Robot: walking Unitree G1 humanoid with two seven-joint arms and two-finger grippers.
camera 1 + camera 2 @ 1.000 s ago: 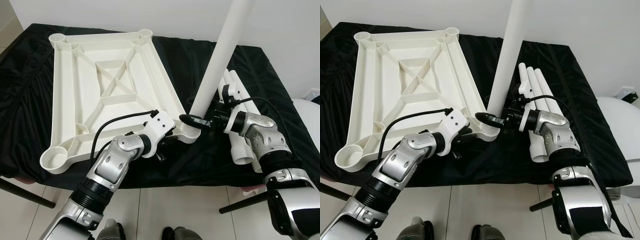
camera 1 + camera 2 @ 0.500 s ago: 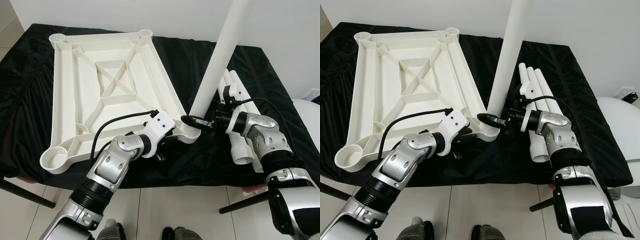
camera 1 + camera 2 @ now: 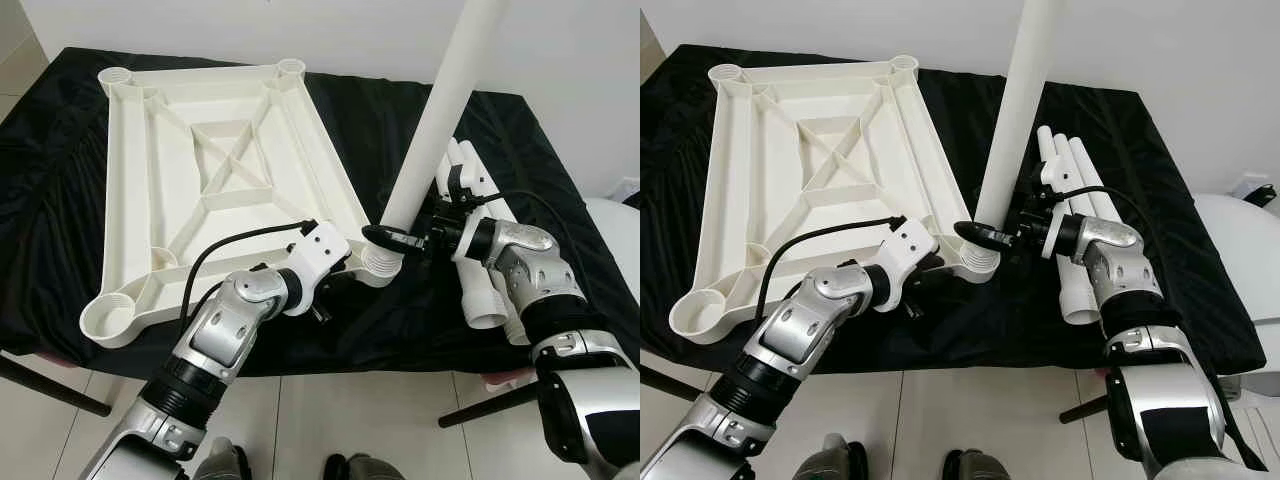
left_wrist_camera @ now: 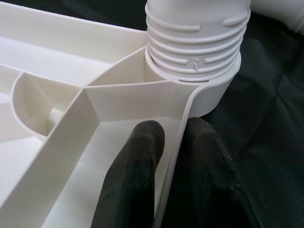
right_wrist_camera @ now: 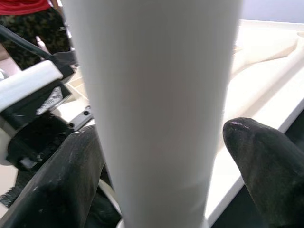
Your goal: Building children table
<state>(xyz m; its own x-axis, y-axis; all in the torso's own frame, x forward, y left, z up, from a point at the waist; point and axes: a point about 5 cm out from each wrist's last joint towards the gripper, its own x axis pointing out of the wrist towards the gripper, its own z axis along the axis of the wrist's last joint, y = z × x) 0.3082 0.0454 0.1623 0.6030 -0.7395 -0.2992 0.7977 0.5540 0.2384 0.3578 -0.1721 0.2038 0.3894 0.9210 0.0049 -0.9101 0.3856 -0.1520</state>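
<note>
A white tabletop point(image 3: 210, 180) lies upside down, ribs showing, on a black cloth point(image 3: 60, 230), with a round socket at each corner. Its near-right socket point(image 4: 209, 95) holds the threaded end of a long white leg point(image 3: 440, 110), which stands upright from that corner and leans slightly right. The left gripper point(image 4: 175, 175) sits at the tabletop's near edge just left of that socket, its two fingers pinching the thin rim wall, one finger point(image 4: 133, 175) inside the frame and the other outside over the cloth. The right gripper point(image 3: 395, 238) reaches in from the right at the foot of the leg, just above the socket; its fingers point(image 5: 266, 161) straddle the leg, and whether they press on it or stand slightly off cannot be told, since a gap shows beside one finger. Three more legs point(image 3: 1080, 200) lie side by side on the cloth to the right of the tabletop, behind the right arm.
</note>
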